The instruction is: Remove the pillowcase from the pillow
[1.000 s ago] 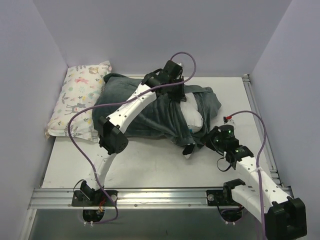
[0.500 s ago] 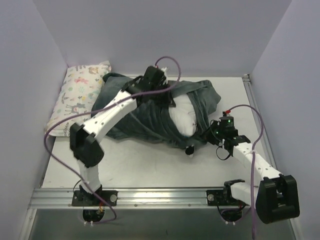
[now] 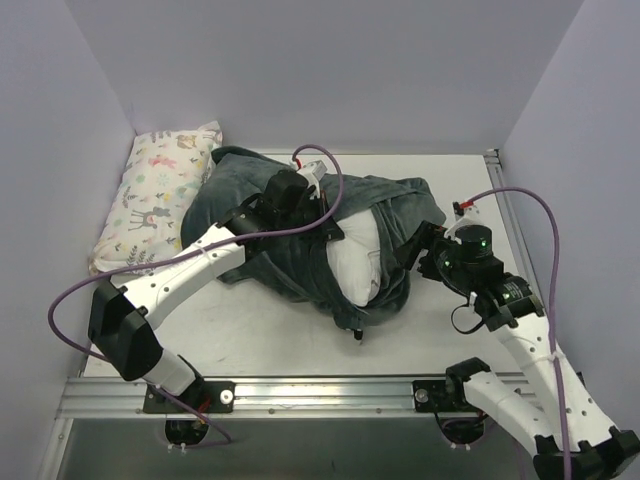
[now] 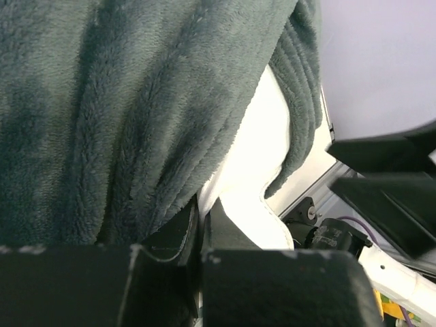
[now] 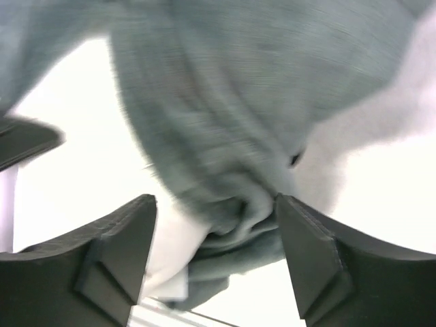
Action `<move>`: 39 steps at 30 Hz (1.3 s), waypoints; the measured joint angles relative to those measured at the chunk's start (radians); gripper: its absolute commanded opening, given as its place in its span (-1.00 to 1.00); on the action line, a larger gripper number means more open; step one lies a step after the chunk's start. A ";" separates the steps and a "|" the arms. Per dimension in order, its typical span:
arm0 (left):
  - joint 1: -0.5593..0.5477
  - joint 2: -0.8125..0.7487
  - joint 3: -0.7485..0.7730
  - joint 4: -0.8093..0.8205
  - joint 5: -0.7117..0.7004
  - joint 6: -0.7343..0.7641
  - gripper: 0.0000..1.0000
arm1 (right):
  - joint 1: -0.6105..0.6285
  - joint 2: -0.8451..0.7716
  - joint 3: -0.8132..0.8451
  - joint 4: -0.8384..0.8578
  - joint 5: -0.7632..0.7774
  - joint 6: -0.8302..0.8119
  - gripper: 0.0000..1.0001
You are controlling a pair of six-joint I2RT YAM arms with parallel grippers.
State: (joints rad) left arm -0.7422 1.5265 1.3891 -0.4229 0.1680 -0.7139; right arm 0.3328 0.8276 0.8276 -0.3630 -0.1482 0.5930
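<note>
Lab robot cell; plain lilac walls, white table, aluminium rail

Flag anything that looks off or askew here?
Only the expected mess: the pillowcase is bunched and twisted, partly off, with the white pillow bulging out at its near side. The left gripper pinches its fabric; the right gripper stands open and empty. Nothing spilled or damaged.

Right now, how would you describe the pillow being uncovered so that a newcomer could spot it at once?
On the white table, find the dark grey-teal plush pillowcase heaped in the middle. The pillow is the plain white bulge showing through its opening, right of centre. Unlike the animal-print pillow at far left, it bears no pattern.
</note>
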 measured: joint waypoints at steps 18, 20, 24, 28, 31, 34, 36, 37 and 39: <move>-0.060 -0.051 -0.080 0.026 -0.045 -0.003 -1.00 | 0.163 0.356 0.237 -0.119 0.412 -0.120 -0.81; -0.065 -0.097 -0.119 0.027 -0.048 -0.002 -1.00 | 0.101 0.356 0.237 -0.130 0.433 -0.120 -0.87; -0.073 -0.204 -0.188 0.042 -0.048 -0.002 -1.00 | -0.010 0.358 0.237 -0.129 0.410 -0.116 -0.89; -0.099 -0.299 -0.257 0.055 -0.048 0.008 -1.00 | -0.096 0.390 0.239 -0.111 0.315 -0.111 -0.88; -0.109 -0.356 -0.315 0.058 -0.049 0.013 -1.00 | -0.168 0.443 0.246 -0.095 0.196 -0.099 -0.90; -0.114 -0.406 -0.358 0.055 -0.052 0.014 -1.00 | -0.217 0.512 0.274 -0.091 0.085 -0.088 -0.92; -0.119 -0.436 -0.377 0.048 -0.057 0.015 -1.00 | -0.238 0.552 0.301 -0.087 0.016 -0.078 -0.93; -0.121 -0.451 -0.384 0.044 -0.060 0.016 -1.00 | -0.247 0.568 0.312 -0.085 -0.009 -0.072 -0.92; -0.122 -0.481 -0.394 0.030 -0.063 0.018 -1.00 | -0.261 0.600 0.338 -0.082 -0.050 -0.066 -0.93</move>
State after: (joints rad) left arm -0.8646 1.0458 0.9955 -0.3931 0.1055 -0.6956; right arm 0.0715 1.4277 1.1652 -0.4454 -0.1982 0.5274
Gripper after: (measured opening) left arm 0.028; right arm 0.101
